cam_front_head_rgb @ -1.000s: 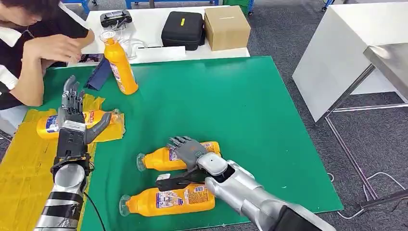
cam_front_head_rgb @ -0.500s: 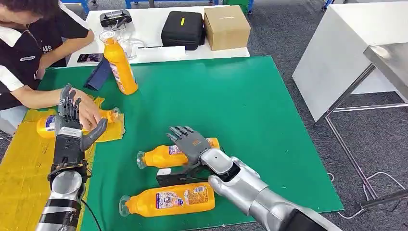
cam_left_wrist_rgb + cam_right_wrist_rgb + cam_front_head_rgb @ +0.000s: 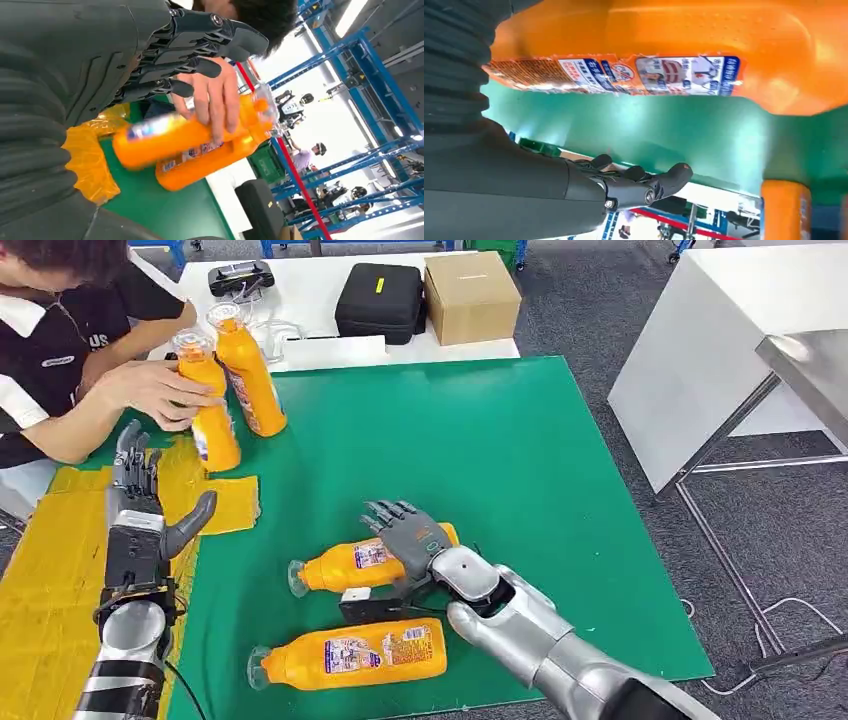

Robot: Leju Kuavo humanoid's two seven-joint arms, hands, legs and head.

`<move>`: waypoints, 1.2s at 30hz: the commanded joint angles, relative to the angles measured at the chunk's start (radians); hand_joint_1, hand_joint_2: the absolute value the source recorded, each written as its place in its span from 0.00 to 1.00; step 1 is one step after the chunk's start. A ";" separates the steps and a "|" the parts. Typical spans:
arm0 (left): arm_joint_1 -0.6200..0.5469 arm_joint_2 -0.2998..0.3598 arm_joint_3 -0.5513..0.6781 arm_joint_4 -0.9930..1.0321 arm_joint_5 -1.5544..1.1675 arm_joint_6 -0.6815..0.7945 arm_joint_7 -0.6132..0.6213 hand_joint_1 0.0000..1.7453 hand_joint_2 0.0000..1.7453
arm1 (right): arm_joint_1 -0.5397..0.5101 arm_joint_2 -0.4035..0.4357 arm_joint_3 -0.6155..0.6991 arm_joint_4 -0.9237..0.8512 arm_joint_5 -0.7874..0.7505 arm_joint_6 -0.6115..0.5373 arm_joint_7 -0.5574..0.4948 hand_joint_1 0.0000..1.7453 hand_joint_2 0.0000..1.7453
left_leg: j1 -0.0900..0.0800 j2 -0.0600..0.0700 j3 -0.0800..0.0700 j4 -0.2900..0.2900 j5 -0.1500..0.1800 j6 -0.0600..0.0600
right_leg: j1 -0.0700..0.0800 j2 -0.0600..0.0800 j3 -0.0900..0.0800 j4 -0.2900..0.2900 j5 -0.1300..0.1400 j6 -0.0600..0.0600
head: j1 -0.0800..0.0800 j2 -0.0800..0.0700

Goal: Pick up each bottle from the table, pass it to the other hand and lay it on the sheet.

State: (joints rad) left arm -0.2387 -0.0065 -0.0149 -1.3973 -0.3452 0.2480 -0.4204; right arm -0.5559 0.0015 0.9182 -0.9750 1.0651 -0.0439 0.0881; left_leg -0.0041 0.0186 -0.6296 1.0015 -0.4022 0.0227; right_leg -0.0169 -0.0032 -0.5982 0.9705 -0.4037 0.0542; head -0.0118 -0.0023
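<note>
Two orange bottles lie on the green mat (image 3: 500, 440): one in the middle (image 3: 350, 564) and one near the front edge (image 3: 352, 654). My right hand (image 3: 412, 536) is spread over the base end of the middle bottle, gripping nothing. The right wrist view has that bottle (image 3: 649, 55) beside my extended fingers (image 3: 644, 189), with a gap between them. My left hand (image 3: 138, 502) stands open over the yellow sheet (image 3: 50, 580), empty. A person's hand (image 3: 155, 392) holds a third bottle (image 3: 210, 425) upright beside a standing fourth one (image 3: 250, 375). In the left wrist view those bottles (image 3: 175, 137) sit past my fingers (image 3: 200, 67).
A person leans in at the far left. A white table (image 3: 300, 285) behind the mat carries a black case (image 3: 378, 300) and a cardboard box (image 3: 470, 295). A dark blue object (image 3: 200, 400) lies by the standing bottles. Another white table (image 3: 700, 350) stands to the right.
The person lifted the bottle off the yellow sheet and set it upright by the standing bottle. My right hand shifted slightly farther along the middle bottle. My left hand drew back a little.
</note>
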 commanded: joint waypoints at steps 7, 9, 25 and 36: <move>-0.031 -0.005 0.007 0.040 0.006 -0.012 0.003 0.00 1.00 | -0.066 0.015 0.027 0.185 0.007 0.045 0.002 0.00 1.00 | 0.001 -0.002 0.003 0.000 -0.001 -0.001 | 0.001 0.000 0.003 0.000 -0.001 -0.002 | 0.000 0.000; -0.037 -0.006 0.001 0.048 0.005 -0.013 0.004 0.00 1.00 | -0.072 0.026 0.028 0.219 0.006 0.050 0.001 0.00 1.00 | 0.001 -0.002 0.004 0.001 -0.002 -0.002 | 0.001 0.000 0.004 0.000 -0.002 -0.002 | 0.000 0.000; -0.059 -0.006 -0.022 0.075 0.012 -0.012 0.010 0.00 1.00 | -0.104 0.087 0.071 0.392 0.026 0.085 -0.032 0.90 1.00 | 0.002 -0.002 0.005 0.000 0.000 -0.002 | 0.001 -0.001 0.004 -0.001 -0.001 -0.002 | 0.000 0.000; -0.051 -0.003 -0.027 0.062 0.013 -0.015 0.010 0.00 1.00 | -0.095 0.085 0.035 0.348 0.000 0.025 -0.024 0.83 1.00 | 0.001 -0.002 0.005 0.000 0.000 -0.002 | 0.001 -0.001 0.004 0.000 0.001 -0.004 | 0.000 0.000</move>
State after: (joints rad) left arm -0.2532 -0.0080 -0.0244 -1.3878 -0.3349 0.2365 -0.4154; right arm -0.6360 0.0877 0.9365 -0.6764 1.0800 0.0027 0.0614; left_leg -0.0039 0.0201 -0.6272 1.0015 -0.4015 0.0222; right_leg -0.0168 -0.0025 -0.5974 0.9705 -0.4018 0.0515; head -0.0118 -0.0023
